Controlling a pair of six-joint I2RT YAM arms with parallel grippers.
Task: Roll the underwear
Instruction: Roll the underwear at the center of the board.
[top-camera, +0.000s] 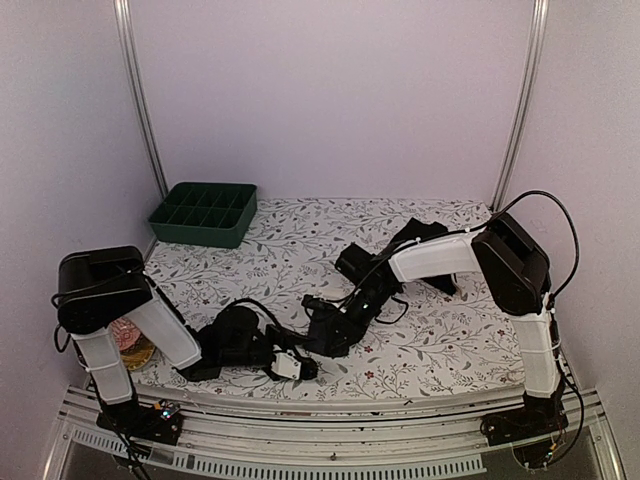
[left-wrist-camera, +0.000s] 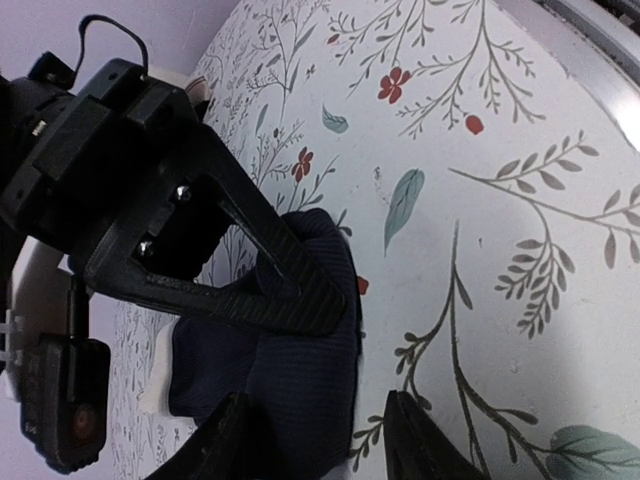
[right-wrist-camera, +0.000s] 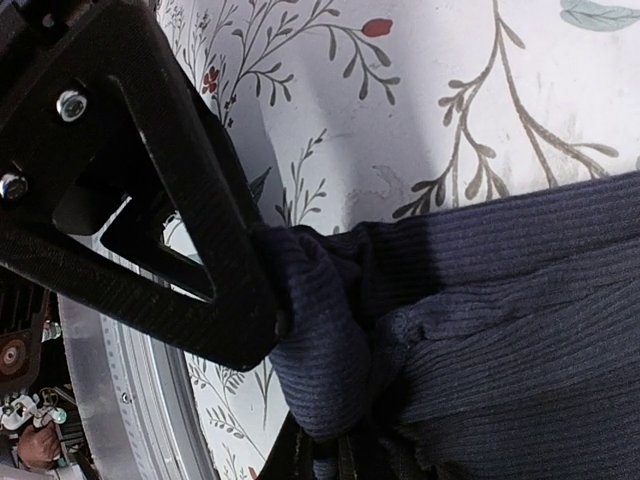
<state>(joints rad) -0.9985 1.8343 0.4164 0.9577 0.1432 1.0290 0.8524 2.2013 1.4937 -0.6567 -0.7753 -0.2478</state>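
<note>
The underwear in hand is a dark navy ribbed garment, lying on the floral cloth near the table's front centre. My right gripper is shut on a bunched fold at its edge and reaches in from the right in the top view. My left gripper is open and straddles the garment's edge. One of its fingers is over the fabric and the other rests on the bare cloth. The right gripper's black finger lies across the fabric just beyond.
A dark green compartment tray stands at the back left. A pink knitted ball sits by the left arm's base. More dark cloth shows behind the right forearm. The metal table rail runs close to both grippers.
</note>
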